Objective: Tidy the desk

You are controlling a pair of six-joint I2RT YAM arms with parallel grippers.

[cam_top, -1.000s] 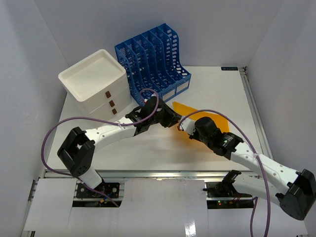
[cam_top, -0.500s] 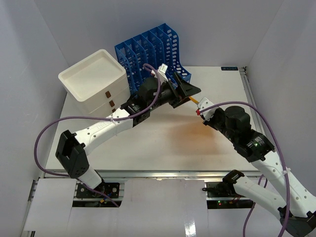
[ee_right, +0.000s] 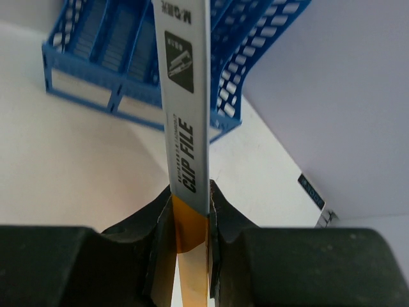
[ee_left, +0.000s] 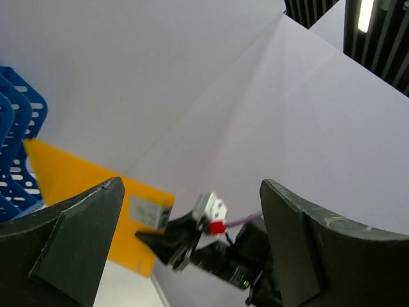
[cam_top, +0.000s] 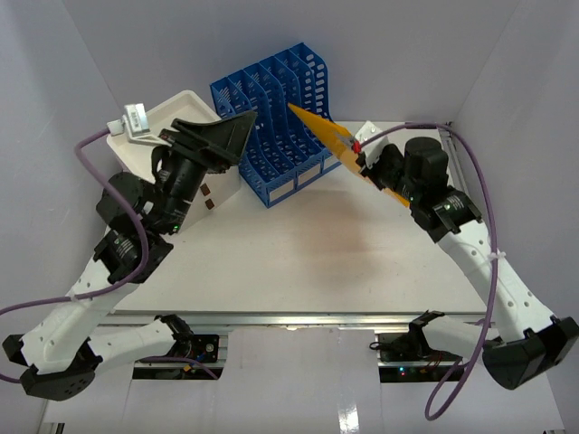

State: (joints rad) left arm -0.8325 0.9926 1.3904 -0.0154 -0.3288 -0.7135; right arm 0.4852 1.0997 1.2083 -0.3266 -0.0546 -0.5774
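The desk spreads beneath both arms, with a blue file rack on its far side. The right gripper is clamped on an orange clip file tilted toward the rack. The left gripper hangs wide open and empty beside the rack.

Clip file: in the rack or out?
Out. The right gripper pinches the clip file by its edge, raised and tilted, its tip by the rack top, not down in a slot.

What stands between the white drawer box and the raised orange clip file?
The blue file rack, on the desk between drawer box and orange clip file; the top view shows it.
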